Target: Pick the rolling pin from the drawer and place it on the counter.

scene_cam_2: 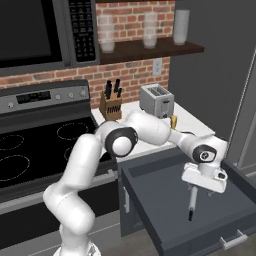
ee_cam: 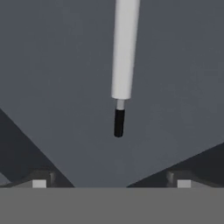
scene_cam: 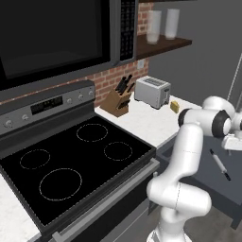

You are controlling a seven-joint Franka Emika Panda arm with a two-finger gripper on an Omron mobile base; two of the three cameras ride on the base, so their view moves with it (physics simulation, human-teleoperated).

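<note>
Reach step, pre-grasp: the hand (scene_cam_2: 191, 186) hangs over the pulled-out drawer (scene_cam_2: 165, 200), fingers spread wide and holding nothing; the hand view shows both fingertips (ee_cam: 39, 181) well apart with bare drawer floor between them. Rolling pin (scene_cam_2: 191, 200) lies flat on the drawer floor, right under the hand, not lifted; one dark handle end points toward the drawer front. In the hand view the pin (ee_cam: 124, 48) runs up the frame from just ahead of the fingers, with the dark handle (ee_cam: 119, 123) nearest, so the hand looks lined up more with the end than the middle. Next move, my read: shift along the pin toward its pale middle, drop down so the fingers straddle it, close, then lift and carry it to the counter (scene_cam: 151, 120). The pin is thin and round, so it could roll or slip if pinched off-centre or by the handle. Around: toaster (scene_cam: 152, 91), knife block (scene_cam: 116, 101) and a small yellow thing (scene_cam: 175, 107) sit on the counter, leaving bare stone near the front edge for the drop. Stovetop (scene_cam: 71, 160) sits beside the counter. Drawer walls are low, the front panel with its handle (scene_cam_2: 232, 240) sits forward; nothing else in the drawer blocks the grasp.
</note>
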